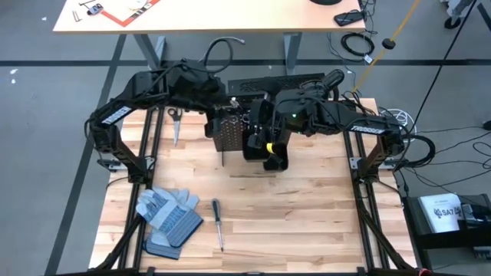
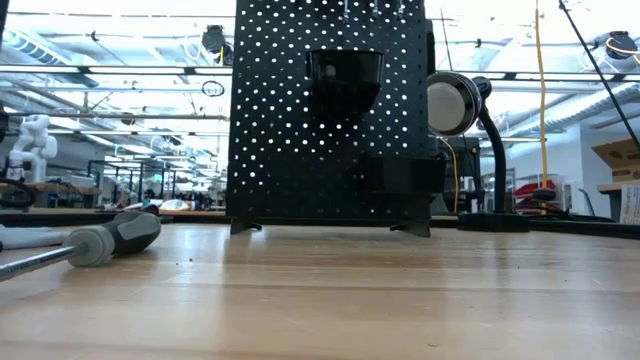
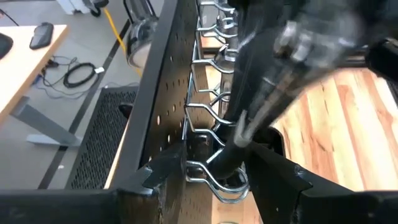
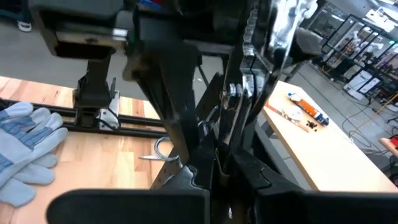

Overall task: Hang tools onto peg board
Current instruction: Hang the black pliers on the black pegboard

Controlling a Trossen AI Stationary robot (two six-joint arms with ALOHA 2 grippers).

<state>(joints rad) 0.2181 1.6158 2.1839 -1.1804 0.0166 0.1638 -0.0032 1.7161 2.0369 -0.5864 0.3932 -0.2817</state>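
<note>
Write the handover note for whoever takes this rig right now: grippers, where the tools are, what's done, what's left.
Left gripper: at the peg board, part open around a dark-handled tool whose tip sits in one of the silver ring holders. Not gripping it.
Right gripper: shut, up against the peg board next to the left arm; whether it holds anything can't be made out.
Still on the table: a screwdriver near the front beside the work gloves, and scissors at the back left.
Done: one tool almost seated in a ring.
Left: finish seating it, then hang the screwdriver and scissors.
</note>
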